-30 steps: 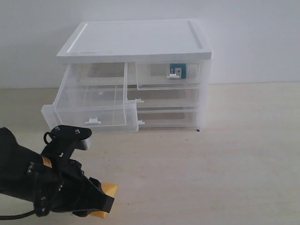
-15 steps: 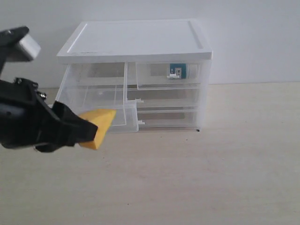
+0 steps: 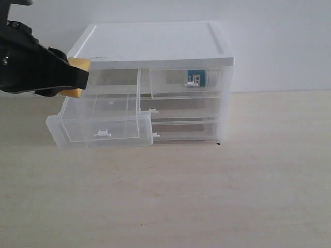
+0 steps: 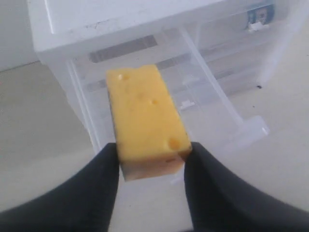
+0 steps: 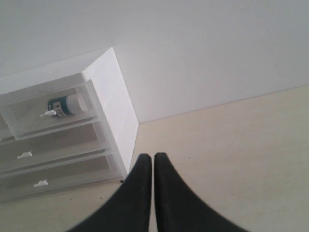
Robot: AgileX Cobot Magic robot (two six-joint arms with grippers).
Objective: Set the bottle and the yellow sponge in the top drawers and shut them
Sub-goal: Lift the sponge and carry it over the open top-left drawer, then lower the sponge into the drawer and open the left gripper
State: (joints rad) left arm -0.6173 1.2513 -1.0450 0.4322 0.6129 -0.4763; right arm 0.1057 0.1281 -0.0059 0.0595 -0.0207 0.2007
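My left gripper (image 3: 73, 78) (image 4: 150, 155) is shut on the yellow sponge (image 3: 80, 64) (image 4: 144, 116) and holds it in the air at the cabinet's upper left, in front of and above the left top drawer (image 3: 101, 121) (image 4: 203, 104). That drawer is pulled far out and looks empty. The right top drawer (image 3: 183, 82) is closed, and the bottle (image 3: 196, 77) (image 4: 260, 14) (image 5: 67, 105) lies inside it behind the handle. My right gripper (image 5: 153, 162) is shut on nothing, high over the table to the right of the cabinet; the exterior view does not show it.
The cabinet has a white top (image 3: 150, 44) (image 5: 104, 63) and two closed full-width drawers (image 3: 186, 121) below. It stands against a pale wall on a light wooden table (image 3: 232, 196). The pulled-out drawer juts toward the table's front left.
My left gripper has risen with the yellow sponge from low at the table's front left to beside the cabinet's top, above the open drawer. The right gripper has stayed shut.
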